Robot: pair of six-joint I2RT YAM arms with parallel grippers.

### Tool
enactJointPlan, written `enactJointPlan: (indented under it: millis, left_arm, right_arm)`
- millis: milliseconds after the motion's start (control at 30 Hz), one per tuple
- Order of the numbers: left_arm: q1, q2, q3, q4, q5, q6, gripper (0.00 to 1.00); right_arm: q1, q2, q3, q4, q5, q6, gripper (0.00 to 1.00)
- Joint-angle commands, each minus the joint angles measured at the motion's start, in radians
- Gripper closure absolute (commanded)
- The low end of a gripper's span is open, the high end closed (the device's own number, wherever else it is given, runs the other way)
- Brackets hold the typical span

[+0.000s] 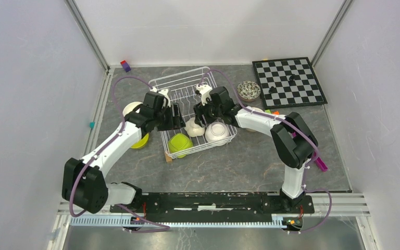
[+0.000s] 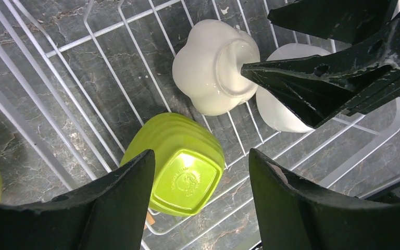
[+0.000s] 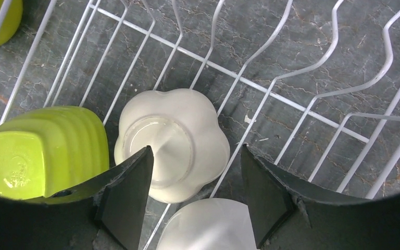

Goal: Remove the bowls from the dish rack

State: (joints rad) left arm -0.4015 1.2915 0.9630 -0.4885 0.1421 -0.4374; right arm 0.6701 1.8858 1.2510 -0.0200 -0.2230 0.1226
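Observation:
The white wire dish rack [image 1: 185, 86] stands mid-table. Three bowls lie upside down at its near end: a lime green one [image 1: 179, 144], a cream flower-shaped one [image 1: 194, 127] and a white one [image 1: 216, 132]. My left gripper [image 2: 200, 156] hangs open over the green bowl [image 2: 179, 166], with nothing between its fingers. My right gripper [image 3: 196, 151] is open just above the flower-shaped bowl [image 3: 177, 125], its left finger over the bowl's foot and the white bowl [image 3: 208, 226] below it. The right gripper's black fingers [image 2: 312, 78] reach over the cream bowl [image 2: 208, 67].
Outside the rack, a white bowl [image 1: 131, 108] and a green bowl [image 1: 140, 141] sit to the left under my left arm. A speckled bowl [image 1: 248, 90] is beside the chessboard [image 1: 290, 82]. A purple block [image 1: 126, 66] lies at the back, and a small wooden block [image 1: 167, 157] by the rack's near corner.

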Motion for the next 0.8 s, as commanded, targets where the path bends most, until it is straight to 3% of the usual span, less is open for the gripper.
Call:
enactJointPlan:
  millis: [0,500,767]
  left_arm:
    - [-0.009,0.026,0.045,0.047,0.017,-0.055,0.28]
    - [-0.014,0.026,0.008,0.077,-0.026,-0.063,0.28]
    - [-0.028,-0.015,-0.05,0.155,-0.004,-0.075,0.29]
  right_arm:
    - [-0.001,0.015,0.051,-0.031,0.024,-0.023,0.33]
    - [-0.01,0.095,0.214,-0.042,0.078,-0.079,0.36]
    - [-0.039,-0.015,0.168,-0.014,0.055,-0.094,0.37]
